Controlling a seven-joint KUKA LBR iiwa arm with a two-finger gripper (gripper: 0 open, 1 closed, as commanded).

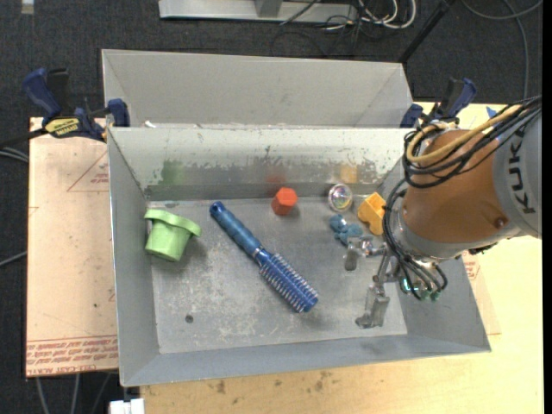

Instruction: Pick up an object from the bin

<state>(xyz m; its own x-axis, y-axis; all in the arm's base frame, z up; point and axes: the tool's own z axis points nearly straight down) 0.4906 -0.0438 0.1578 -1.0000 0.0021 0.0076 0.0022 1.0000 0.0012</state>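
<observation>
**Several loose things, and the gripper (373, 304) low at the right of the bin (216, 322)**

Camera view: the arm reached in from the right, and its gripper hung low over bare floor in the bin's front right part. How far the pincer stood open could not be told, and nothing could be seen in its hold.

Nearest to it lay some small blue pieces (346, 228), just behind it. A yellow piece (373, 212) and a shiny round thing (340, 197) sat beyond those, near the back wall. An orange block (285, 200) stood further left along that wall. A blue brush (266, 259) lay slantwise across the middle, and a green cup (170, 234) rested on its side well apart at the left.

No thing was yet under the gripper, so the step in hand looked like settling on a target. Doing it well would probably mean centring squarely over one thing before closing. The blue pieces were closest, but they lay crowded beside the yellow one. The brush's handle, lying clear of everything else, seemed the surer grip.
</observation>
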